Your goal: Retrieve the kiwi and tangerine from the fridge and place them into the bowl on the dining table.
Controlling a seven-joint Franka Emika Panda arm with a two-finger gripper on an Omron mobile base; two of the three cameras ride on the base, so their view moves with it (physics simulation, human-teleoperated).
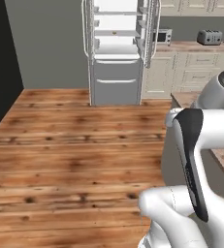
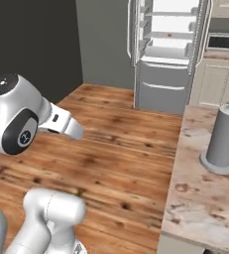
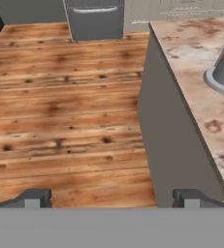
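1. While the fridge (image 1: pixel 117 48) stands with its doors open across the floor (image 1: pixel 74 145), nothing has been fetched, by the look of it: the gripper (image 3: pixel 112 197) is empty, fingers spread wide, aimed at the boards beside the table (image 3: pixel 200 97).
2. A small orange-brown speck on a middle fridge shelf may be the tangerine (image 2: pixel 170 35); too small to confirm. The kiwi cannot be made out.
3. Judged remaining: approach the fridge, pick each fruit, return, deposit both in the bowl.
4. The table's top is mottled beige-pink stone and carries a grey cylinder (image 2: pixel 224 141) near its edge.
5. Room: wood-plank floor, grey wall, cream cabinets (image 1: pixel 191 72), with a microwave (image 2: pixel 220 41) and toaster (image 1: pixel 209 37) on the wall counter.
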